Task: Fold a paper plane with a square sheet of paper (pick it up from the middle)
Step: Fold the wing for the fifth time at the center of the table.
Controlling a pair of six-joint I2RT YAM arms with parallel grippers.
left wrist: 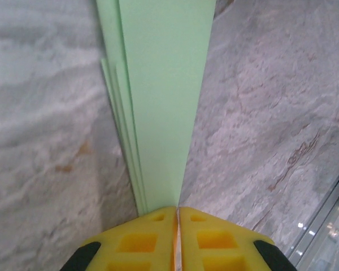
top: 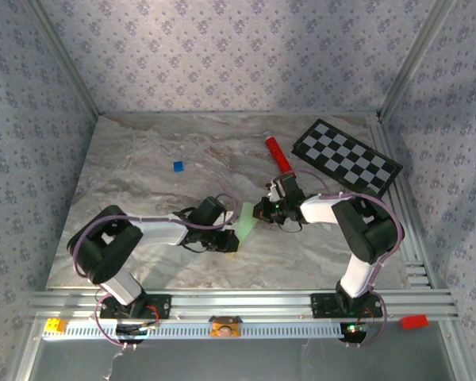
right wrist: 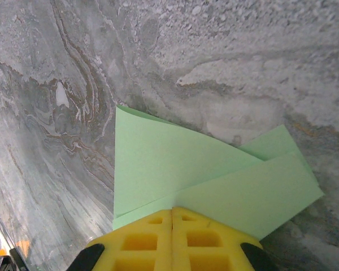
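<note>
The pale green sheet of paper (top: 247,222) is folded into several layers and sits between my two grippers near the middle of the table. My left gripper (top: 228,239) is nearly shut on its near-left end. In the left wrist view the paper (left wrist: 164,84) runs straight away from the nearly closed yellow fingertips (left wrist: 152,223) as a narrow strip with stacked edges on its left. My right gripper (top: 262,211) is shut on the opposite end. In the right wrist view the folded flaps (right wrist: 175,164) fan out from the closed yellow fingertips (right wrist: 152,226) above the marble.
A red tube (top: 278,154) lies behind the right gripper, and a black-and-white checkerboard (top: 347,156) sits at the back right. A tiny blue square (top: 178,166) rests at the back left. Patterned walls enclose the marble table (top: 143,198).
</note>
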